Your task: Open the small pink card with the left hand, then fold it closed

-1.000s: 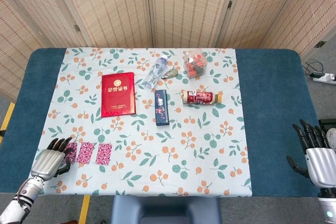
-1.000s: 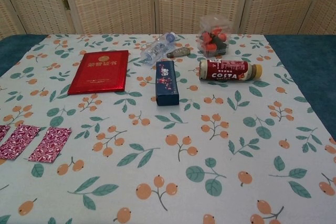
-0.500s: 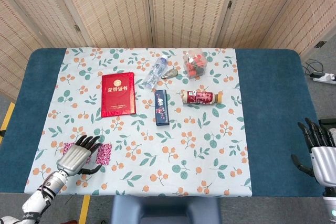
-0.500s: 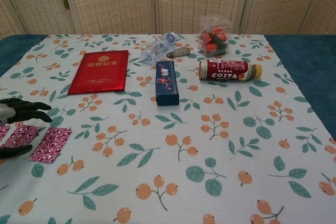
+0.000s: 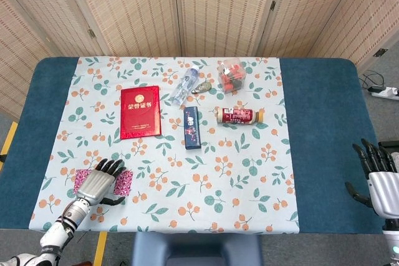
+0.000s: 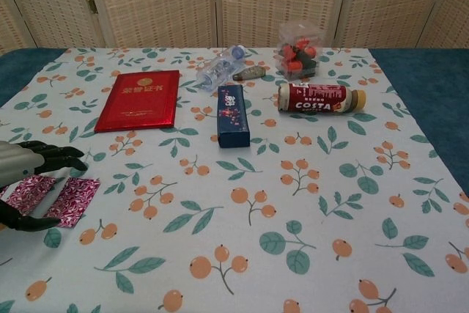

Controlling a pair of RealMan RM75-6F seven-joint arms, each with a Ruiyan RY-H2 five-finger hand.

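We record a blue-topped table (image 5: 324, 123) covered across its middle by a pale cloth printed with orange berries and green leaves (image 5: 206, 179). On the cloth's far half lie a red rectangular certificate booklet with gold lettering (image 5: 140, 111), a dark blue oblong box (image 5: 192, 127) with its long axis running near to far, a red Costa drink bottle on its side (image 5: 240, 116), a clear plastic water bottle lying down (image 5: 184, 85), a clear plastic box of red pieces (image 5: 230, 75), and a small grey oval object (image 5: 203, 88) just beside the water bottle. At the near left edge we find three small pink patterned cards (image 5: 123, 182), lying flat and separate, their row running left to right across the cloth. The left hand (image 5: 96, 184) is over the middle card, palm down, fingers apart and reaching forward, thumb out to the side; we cannot tell whether it presses the card. The right hand (image 5: 379, 180) stays over the table's near right corner, fingers spread, holding nothing.
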